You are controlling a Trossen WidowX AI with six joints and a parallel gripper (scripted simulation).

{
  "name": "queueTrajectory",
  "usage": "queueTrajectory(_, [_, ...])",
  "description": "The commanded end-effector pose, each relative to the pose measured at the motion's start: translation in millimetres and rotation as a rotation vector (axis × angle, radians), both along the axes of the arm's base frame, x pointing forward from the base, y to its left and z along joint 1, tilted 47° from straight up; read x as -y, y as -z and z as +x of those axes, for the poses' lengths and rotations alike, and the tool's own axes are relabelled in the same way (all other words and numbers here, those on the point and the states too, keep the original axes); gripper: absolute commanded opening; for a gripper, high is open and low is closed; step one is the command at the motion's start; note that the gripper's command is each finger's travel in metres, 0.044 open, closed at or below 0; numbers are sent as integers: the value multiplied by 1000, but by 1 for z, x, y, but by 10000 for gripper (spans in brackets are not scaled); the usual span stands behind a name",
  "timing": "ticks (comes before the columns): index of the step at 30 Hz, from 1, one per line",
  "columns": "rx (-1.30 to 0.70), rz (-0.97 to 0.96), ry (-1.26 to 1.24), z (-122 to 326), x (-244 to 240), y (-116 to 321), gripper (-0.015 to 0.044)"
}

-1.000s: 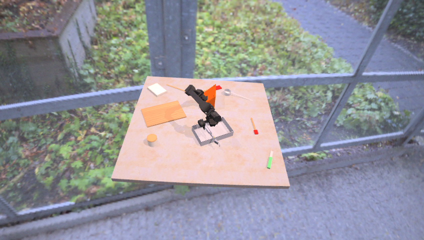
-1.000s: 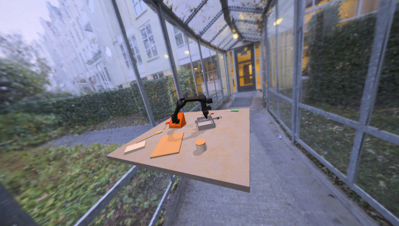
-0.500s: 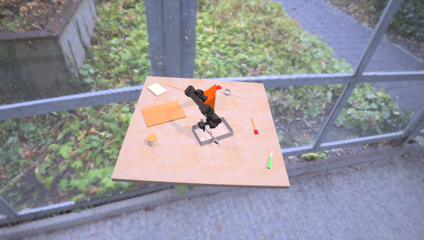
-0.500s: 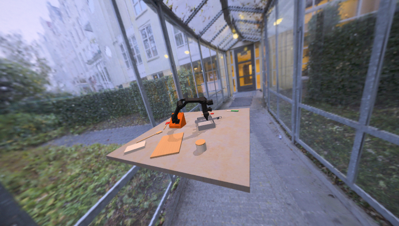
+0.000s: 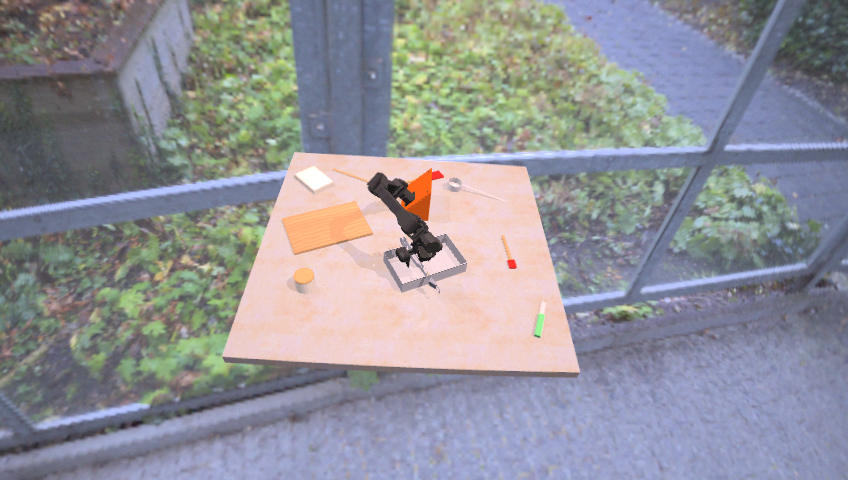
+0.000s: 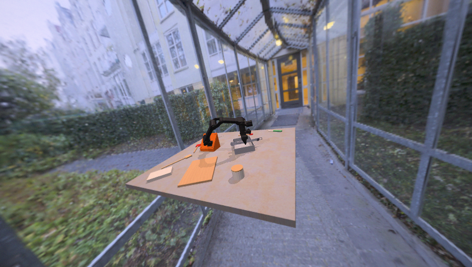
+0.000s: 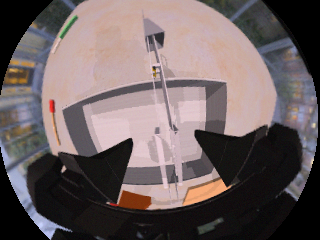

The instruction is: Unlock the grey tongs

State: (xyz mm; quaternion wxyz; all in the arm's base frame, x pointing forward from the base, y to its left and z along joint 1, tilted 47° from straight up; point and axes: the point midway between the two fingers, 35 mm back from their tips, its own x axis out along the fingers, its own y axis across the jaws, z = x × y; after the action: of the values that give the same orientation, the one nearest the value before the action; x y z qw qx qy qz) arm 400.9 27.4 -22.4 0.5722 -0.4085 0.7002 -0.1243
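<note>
The grey tongs [image 5: 433,286] [image 6: 258,138] [image 7: 165,100] lie across the roasting tin [image 5: 449,275] [image 6: 244,149] [image 7: 216,111], with their far end sticking out over the tin's front wall. Their arms lie close together. My gripper [image 5: 417,259] [image 7: 164,138] is open and points down above the tin; it also shows in the exterior view [image 6: 245,142]. In the wrist view its fingers stand on either side of the tongs, with nothing held. Its exact height above them is hard to tell. The wooden board [image 5: 324,228] [image 6: 198,172] [image 7: 202,192] lies flat and bears nothing.
The orange arm base [image 5: 422,202] [image 6: 211,144] stands behind the tin. A jar with an orange lid [image 5: 304,279] [image 6: 237,172] stands near the board. A cream block [image 5: 313,179] [image 6: 159,173], a red-tipped utensil [image 5: 507,253] [image 7: 52,106] and a green marker [image 5: 539,322] [image 7: 67,28] lie farther out.
</note>
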Motion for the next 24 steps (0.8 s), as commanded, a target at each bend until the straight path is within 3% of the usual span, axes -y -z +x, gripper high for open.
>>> queueTrajectory(1, [-15, -7, -2, -3, 7, 8, 440])
queueTrajectory(18, [-15, -9, -1, -5, 21, 20, 440])
queueTrajectory(24, [-2, -4, 3, -2, 19, 17, 282])
